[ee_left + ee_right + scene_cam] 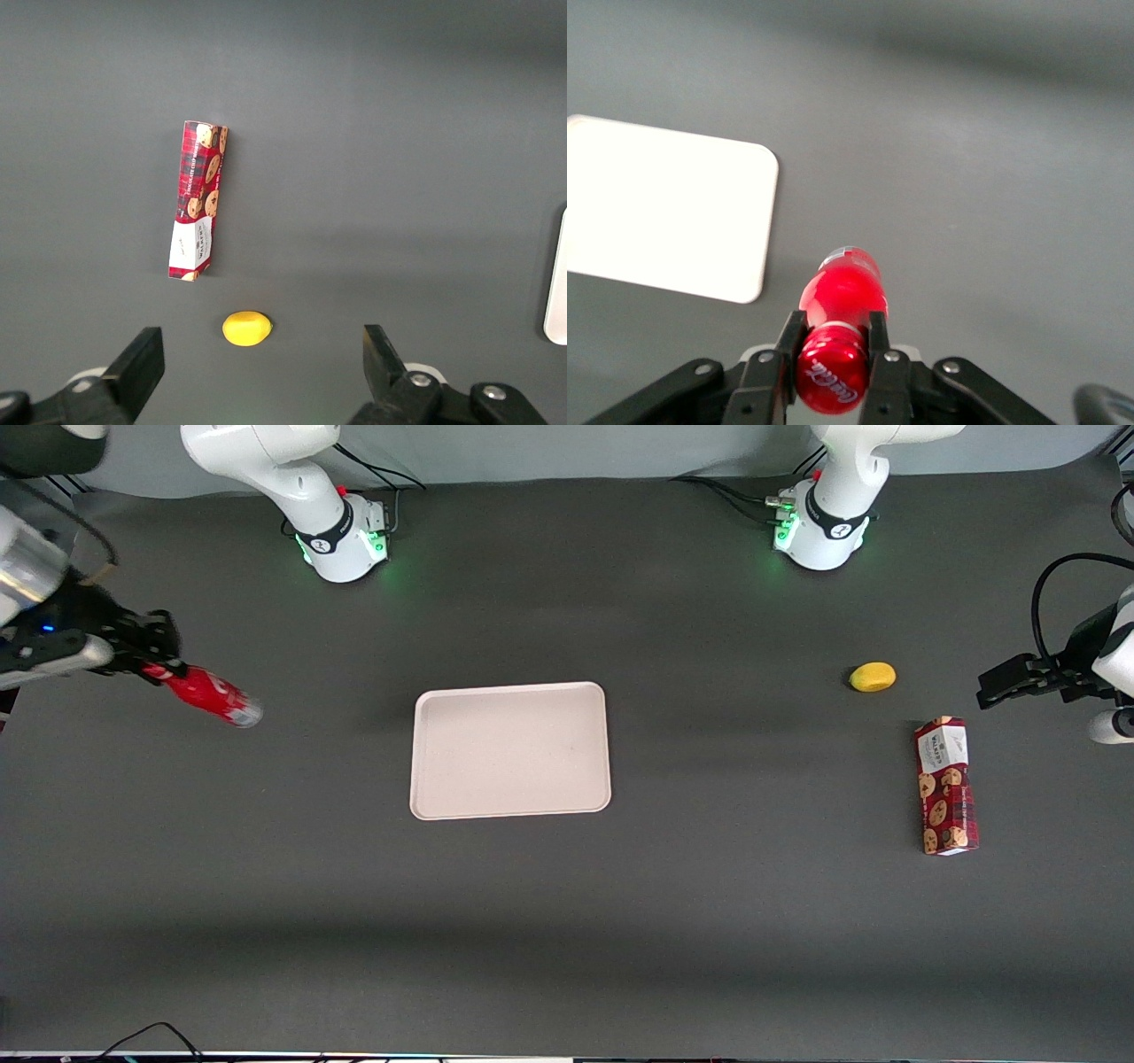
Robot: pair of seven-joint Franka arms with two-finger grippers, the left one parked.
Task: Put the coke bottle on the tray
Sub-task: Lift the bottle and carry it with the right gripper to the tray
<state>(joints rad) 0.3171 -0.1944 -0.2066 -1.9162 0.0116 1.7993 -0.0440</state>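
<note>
My right gripper (158,666) is shut on the neck of the coke bottle (211,695), a slim glossy red bottle with a silvery base. It holds the bottle tilted above the table at the working arm's end, base pointing toward the tray. In the right wrist view the fingers (788,341) clamp the bottle (842,297) just below its red cap. The tray (511,750), pale pinkish-white with a low rim, lies flat and bare at the table's middle, well apart from the bottle. It also shows in the right wrist view (664,208).
A yellow lemon-like fruit (873,677) and a red patterned cookie box (946,786) lie toward the parked arm's end of the table. They also show in the left wrist view: the fruit (246,328) and the box (198,200).
</note>
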